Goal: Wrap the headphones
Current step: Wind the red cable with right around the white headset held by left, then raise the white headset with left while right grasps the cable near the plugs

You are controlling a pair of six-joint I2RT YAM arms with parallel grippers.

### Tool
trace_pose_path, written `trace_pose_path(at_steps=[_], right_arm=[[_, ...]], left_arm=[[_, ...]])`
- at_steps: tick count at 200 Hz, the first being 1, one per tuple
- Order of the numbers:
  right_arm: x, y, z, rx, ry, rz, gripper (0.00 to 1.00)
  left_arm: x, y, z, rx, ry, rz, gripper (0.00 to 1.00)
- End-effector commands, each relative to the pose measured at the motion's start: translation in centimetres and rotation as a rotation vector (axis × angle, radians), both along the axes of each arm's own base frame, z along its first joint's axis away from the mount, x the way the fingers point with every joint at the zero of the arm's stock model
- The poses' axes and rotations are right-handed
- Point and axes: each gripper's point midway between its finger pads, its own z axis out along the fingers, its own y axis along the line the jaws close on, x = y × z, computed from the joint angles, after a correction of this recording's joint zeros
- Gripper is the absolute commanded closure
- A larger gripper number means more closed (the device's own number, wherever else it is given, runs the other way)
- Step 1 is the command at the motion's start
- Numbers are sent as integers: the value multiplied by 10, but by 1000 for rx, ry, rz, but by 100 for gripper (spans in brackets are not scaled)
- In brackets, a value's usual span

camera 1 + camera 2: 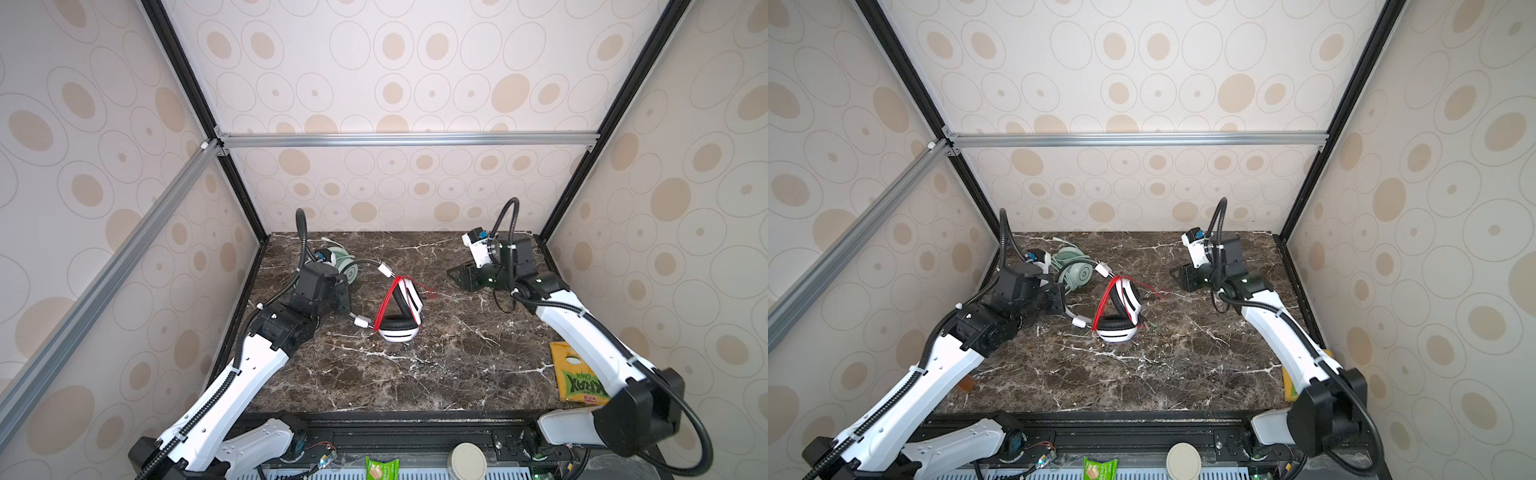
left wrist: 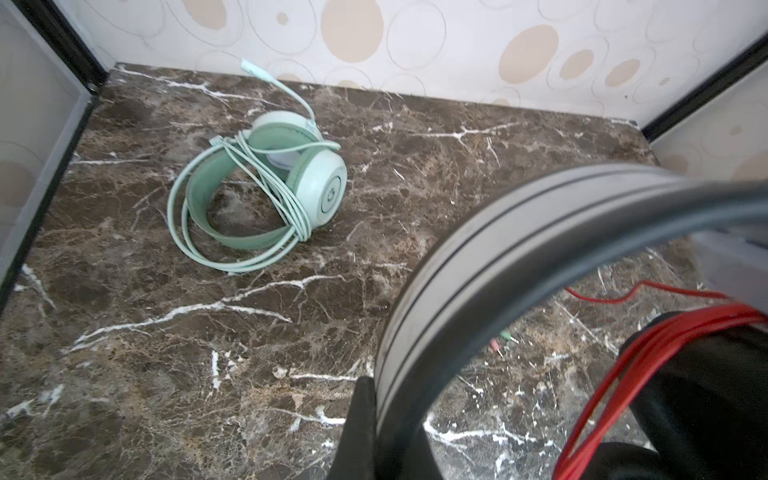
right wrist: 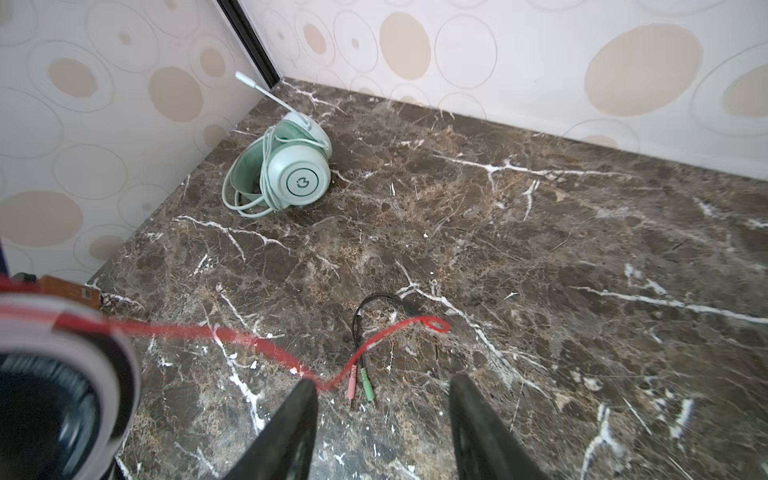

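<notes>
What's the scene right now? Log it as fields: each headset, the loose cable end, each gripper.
mint-green headset: lying far left on the marble table, pale green cable wound around it
white headset: mid-table, red cable looped over its earcups
cable end: pink and green plugs loose on the marble
left gripper: shut on the white headset's grey headband
right gripper: open, empty, near the plugs

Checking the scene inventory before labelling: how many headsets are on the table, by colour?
mint-green headset: 1
white headset: 1
Total: 2
</notes>
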Motion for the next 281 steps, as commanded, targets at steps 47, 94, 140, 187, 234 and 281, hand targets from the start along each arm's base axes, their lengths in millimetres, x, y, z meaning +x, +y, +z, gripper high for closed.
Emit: trace_pose_path(at_steps=[47,94,140,187,234,281], right_arm=[[-44,5,-71,119,179,24,50],[-62,23,-101,180,268,78,51],[-77,56,-122,167,319,179,51],[-80,59,-106,168,263,187,51],[-81,20,-80,63,112,39,51],[-92,-8,-74,-1,45,-51,49]], left_arm=[[26,-6,124,-181,-232,52,100],[30,16,145,-183,-268,141,100],[1,-16,189,-355,-401,-99,100],[-6,-45,218,-460,-453,-260,100],[28,-86,215,-521,-420,-373,100],[96,-96,187,-444,-365,-257,100]])
